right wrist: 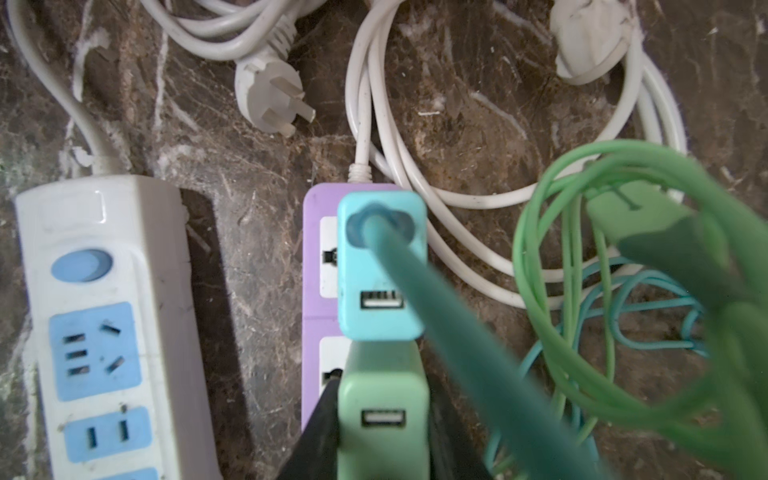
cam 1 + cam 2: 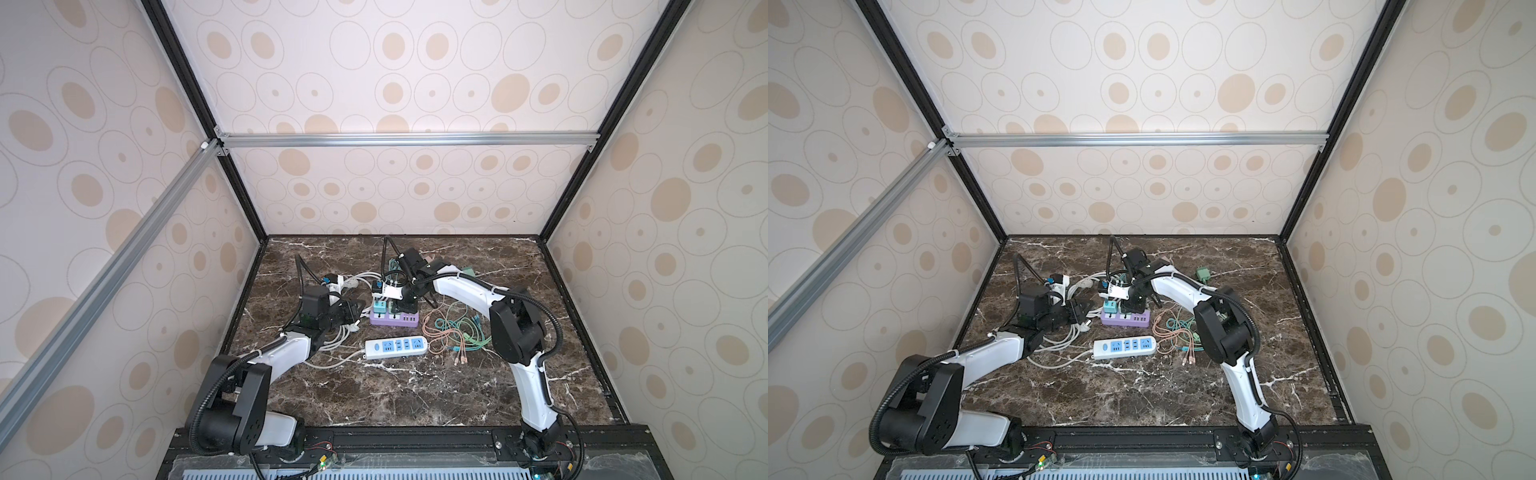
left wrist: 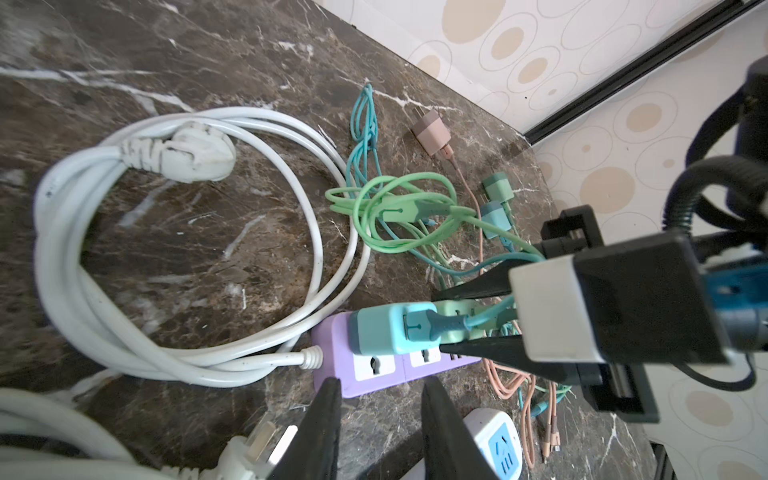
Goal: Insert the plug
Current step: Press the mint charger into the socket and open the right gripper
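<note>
Checking the purple power strip [image 1: 311, 232] near the middle of the marble tabletop [image 2: 415, 395], the following was noted. The right gripper [image 1: 384, 395] was clamped on the green plug [image 1: 382, 419], 1 black finger on each side, holding it upright over the strip's 2nd socket. Whether its prongs were seated could not be told. A teal plug [image 1: 357, 270] occupied the 1st socket, directly beside the green plug. Its teal cable [image 1: 436, 332] ran blurred across the right wrist view, covering part of the green plug's side. A green cable [image 1: 520, 253] looped close beside the strip on that same side. The left gripper [image 3: 380, 384] hovered just short of the strip's cord end, its 2 fingers spread with nothing between them. The strip's white cord [image 3: 58, 257] lay coiled beyond that end, and a loose 3-pin plug [image 1: 270, 95] lay near it. A white power strip [image 1: 158, 257] lay roughly parallel, apart from the purple one. Pink cables [image 2: 440, 336] sprawled to the right of both strips in both top views. A pink adapter [image 3: 430, 133] and 2 small adapters [image 3: 496, 187] lay farther back.
</note>
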You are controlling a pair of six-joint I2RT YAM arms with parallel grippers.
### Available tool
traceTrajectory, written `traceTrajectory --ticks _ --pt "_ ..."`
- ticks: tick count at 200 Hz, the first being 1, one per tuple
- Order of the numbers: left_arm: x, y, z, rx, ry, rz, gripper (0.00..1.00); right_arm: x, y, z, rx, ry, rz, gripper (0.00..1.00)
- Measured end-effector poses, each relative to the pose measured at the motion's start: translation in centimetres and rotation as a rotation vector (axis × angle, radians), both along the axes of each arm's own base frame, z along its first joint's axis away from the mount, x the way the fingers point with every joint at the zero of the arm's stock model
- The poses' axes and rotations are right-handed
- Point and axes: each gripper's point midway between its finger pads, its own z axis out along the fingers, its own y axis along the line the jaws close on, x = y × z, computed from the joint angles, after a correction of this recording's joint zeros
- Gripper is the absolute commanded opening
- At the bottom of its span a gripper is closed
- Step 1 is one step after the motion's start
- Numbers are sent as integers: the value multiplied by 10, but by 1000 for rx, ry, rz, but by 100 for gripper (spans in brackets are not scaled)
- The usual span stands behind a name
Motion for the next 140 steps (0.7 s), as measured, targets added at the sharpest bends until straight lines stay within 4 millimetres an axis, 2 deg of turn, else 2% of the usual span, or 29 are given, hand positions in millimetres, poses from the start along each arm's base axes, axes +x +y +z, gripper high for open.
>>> traceTrajectory --ticks 83,140 --pt "-14 19 15 41 -14 67 43 12 0 2 6 -30 -51 47" --pt "-18 23 12 57 3 77 44 12 -1 7 24 1 -97 54"
